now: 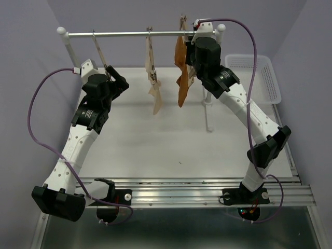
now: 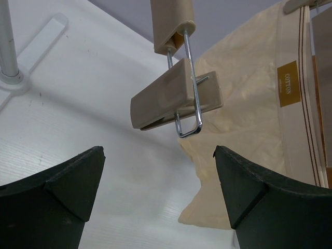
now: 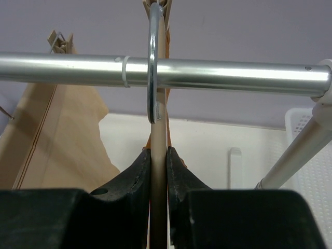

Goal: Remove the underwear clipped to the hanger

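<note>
Basically not started: underwear hangs below the rail, near its right end, apparently clipped at both points to the hanger. Right gripper is clenched on that hanger's wooden bar just under the rail. Left gripper, spread and empty, sits under a bare clip toward the rail's left end. Both clips left to release.
</note>
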Tool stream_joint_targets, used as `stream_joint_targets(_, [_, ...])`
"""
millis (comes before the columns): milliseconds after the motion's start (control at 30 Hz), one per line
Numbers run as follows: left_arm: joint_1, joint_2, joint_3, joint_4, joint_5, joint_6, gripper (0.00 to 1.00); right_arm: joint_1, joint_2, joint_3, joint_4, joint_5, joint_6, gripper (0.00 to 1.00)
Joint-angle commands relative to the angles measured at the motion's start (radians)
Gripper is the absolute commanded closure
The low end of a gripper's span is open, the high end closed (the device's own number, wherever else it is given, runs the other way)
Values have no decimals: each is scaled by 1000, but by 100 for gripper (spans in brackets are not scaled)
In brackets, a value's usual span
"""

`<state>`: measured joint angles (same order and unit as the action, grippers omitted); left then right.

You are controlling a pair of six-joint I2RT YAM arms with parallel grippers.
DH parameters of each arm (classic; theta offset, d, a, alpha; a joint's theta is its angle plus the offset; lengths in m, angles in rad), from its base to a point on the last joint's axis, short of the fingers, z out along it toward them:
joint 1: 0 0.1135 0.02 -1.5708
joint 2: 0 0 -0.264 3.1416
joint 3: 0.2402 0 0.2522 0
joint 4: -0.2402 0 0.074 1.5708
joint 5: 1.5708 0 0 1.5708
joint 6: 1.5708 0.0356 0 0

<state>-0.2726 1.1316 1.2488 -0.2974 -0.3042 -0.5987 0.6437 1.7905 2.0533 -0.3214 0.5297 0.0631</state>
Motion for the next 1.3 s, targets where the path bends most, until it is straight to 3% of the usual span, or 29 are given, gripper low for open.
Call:
stream_joint_targets(0, [7,-20,-15,58,14,27,1,10,-72,-22,91,-31,-34,99])
stream_joint_targets(600, [10,14,-9,61,77,20,1,10,-290,-357,225,-197,-201,99])
stream_joint_targets(933, [9,-32,-48,49,204,36,1,10,-471,-647,199,-493,-492,99])
stream_joint_targets(1067, [9,-73,-103,83,315,85,1,10,-551,-752,93,-641,-641,99])
stream_joint_targets(1267, [7,-138,-225,139,557,149,1,10,-542,-648,-253,-864,-768,99])
